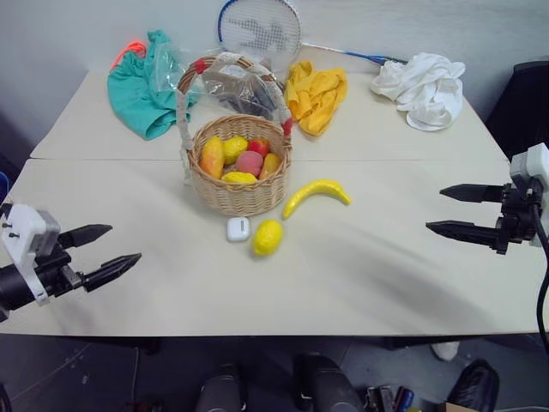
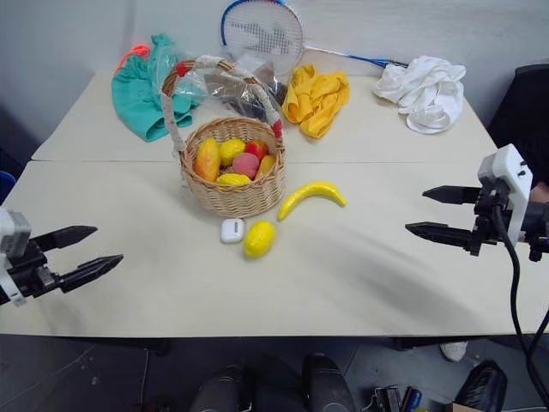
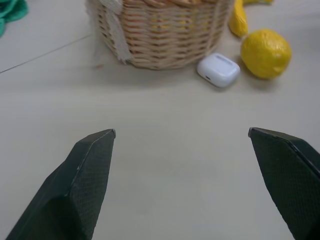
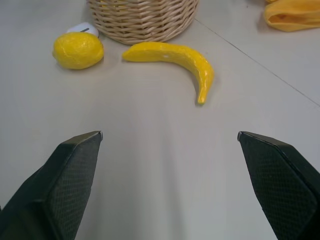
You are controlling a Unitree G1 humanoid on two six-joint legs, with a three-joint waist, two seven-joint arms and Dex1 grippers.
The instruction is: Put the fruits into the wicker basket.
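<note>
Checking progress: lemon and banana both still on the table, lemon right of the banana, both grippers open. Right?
One error: the lemon lies left of the banana, beside the white case, as the left eye view shows. Both are still on the table, outside the wicker basket; left gripper and right gripper are open.

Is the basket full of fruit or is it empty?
Partly full. The wicker basket holds several small fruits, yellow, orange, pink and red, but the lemon and the banana lie outside on the table.

bare table [image 1: 360,266] around lemon [image 1: 268,237]; white case [image 1: 238,228] just left of it.
</note>
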